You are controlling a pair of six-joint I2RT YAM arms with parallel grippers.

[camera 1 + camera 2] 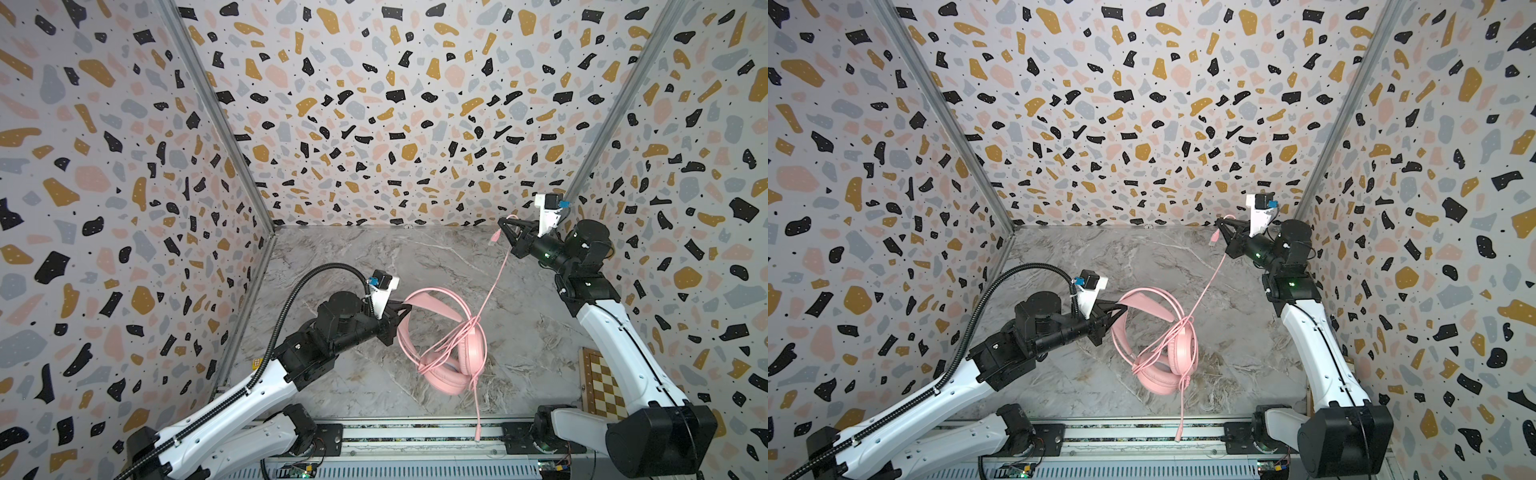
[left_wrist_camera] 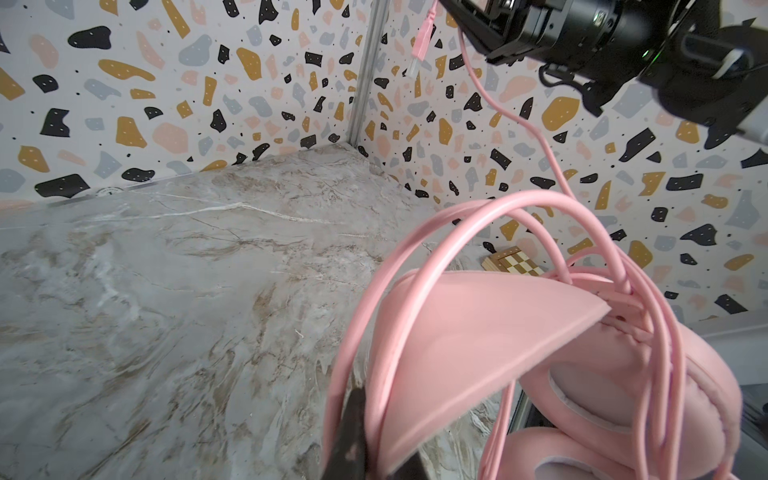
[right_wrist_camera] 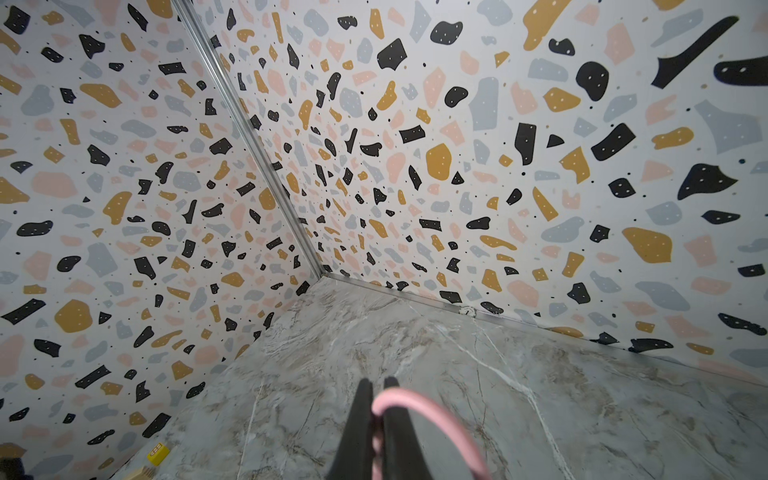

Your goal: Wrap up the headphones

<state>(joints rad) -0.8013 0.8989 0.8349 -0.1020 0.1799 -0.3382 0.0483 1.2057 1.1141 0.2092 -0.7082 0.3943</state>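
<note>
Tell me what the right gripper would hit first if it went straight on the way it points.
No object lies ahead. The right gripper, shut on the pink cable, points over bare table toward a far corner. It would likely meet the table or a wall there first; depth is unclear.

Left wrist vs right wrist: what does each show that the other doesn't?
Only left wrist: the headphones, headband and earcups; the dangling plug; a checkered board. Only right wrist: the tips of the right gripper shut on a cable loop; a small yellow item. Both: the pink cable, marble table, terrazzo walls.
</note>
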